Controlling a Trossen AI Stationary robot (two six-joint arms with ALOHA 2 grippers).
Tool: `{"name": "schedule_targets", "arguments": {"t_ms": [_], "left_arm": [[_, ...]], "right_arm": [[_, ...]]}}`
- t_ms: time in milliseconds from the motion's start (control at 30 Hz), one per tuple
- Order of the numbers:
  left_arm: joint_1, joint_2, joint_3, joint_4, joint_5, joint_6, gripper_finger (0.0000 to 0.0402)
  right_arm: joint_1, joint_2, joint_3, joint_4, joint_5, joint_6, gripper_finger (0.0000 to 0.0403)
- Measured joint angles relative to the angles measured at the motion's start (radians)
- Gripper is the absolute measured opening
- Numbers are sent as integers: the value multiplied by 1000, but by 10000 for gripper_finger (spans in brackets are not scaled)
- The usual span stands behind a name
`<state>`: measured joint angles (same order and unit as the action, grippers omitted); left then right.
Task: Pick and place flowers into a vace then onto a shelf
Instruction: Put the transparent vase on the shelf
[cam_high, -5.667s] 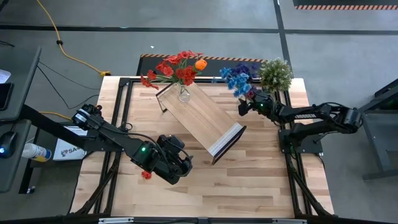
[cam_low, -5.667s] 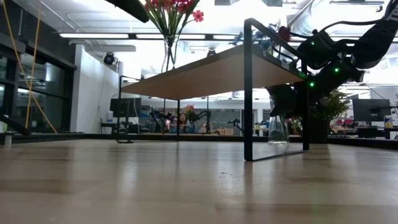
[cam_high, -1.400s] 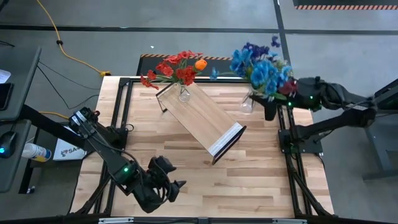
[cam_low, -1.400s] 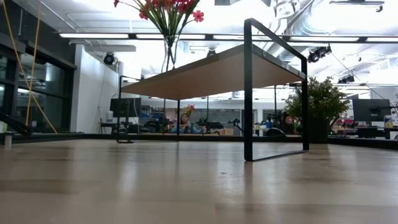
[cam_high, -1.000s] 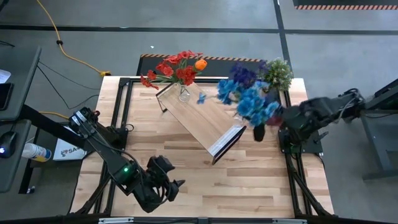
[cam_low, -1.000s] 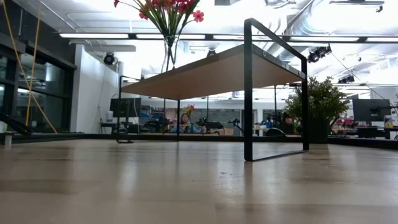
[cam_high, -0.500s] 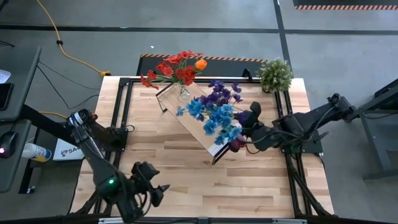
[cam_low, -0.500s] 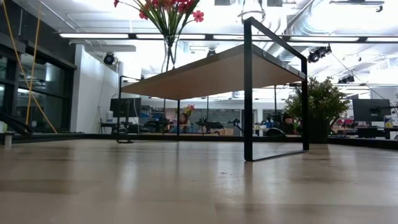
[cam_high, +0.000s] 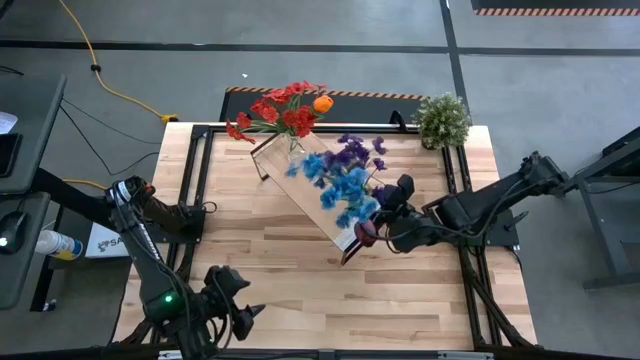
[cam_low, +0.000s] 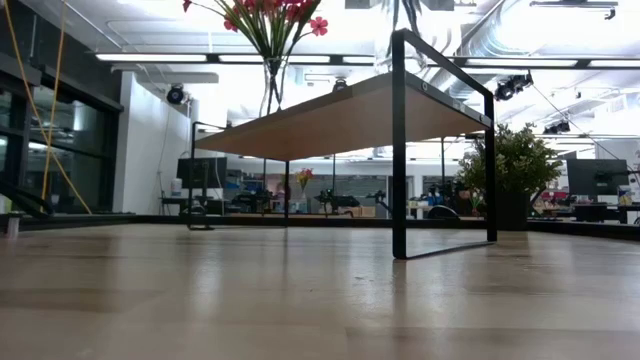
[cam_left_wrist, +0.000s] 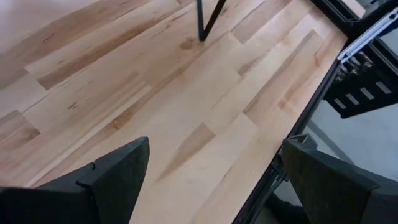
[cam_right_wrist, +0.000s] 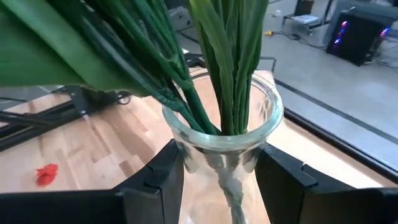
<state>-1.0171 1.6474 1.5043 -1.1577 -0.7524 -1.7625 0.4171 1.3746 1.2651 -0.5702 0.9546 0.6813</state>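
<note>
At the light-wood desk's (cam_high: 420, 290) six o'clock edge, the left gripper (cam_high: 240, 318) hangs with fingers apart. At three o'clock, the right gripper (cam_right_wrist: 217, 180) clamps a clear glass vase (cam_right_wrist: 225, 146) of blue and purple green-stemmed flowers (cam_high: 345, 178) over the light-wood black-framed shelf (cam_high: 315, 180); red flowers (cam_high: 285, 108) stand at twelve.

Seen from above, the light-wood plank shelf with black frame (cam_high: 320, 195) lies diagonally at centre frame. Red and orange flowers (cam_high: 285, 112) stand at its upper-left end. The right pincer (cam_high: 385, 222) carries blue and purple flowers (cam_high: 343, 178) over its lower-right end. The left pincer (cam_high: 243, 315) waits at lower left.
</note>
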Motion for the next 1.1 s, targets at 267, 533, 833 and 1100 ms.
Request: {"name": "schedule_targets", "arguments": {"t_ms": [267,533,833,1100], "left_arm": [[0,0,0,-13,6,1,397],[0,0,0,-15,41,3,397],[1,0,0,-27,41,3,397],[1,0,0,-24,41,3,397]], "right_arm": [[-7,0,-74,101,24,20,157],[-14,0,-103,157,-12,25,157],[-18,38,-103,157,-23,26,157],[-19,66,-103,156,-20,29,157]]}}
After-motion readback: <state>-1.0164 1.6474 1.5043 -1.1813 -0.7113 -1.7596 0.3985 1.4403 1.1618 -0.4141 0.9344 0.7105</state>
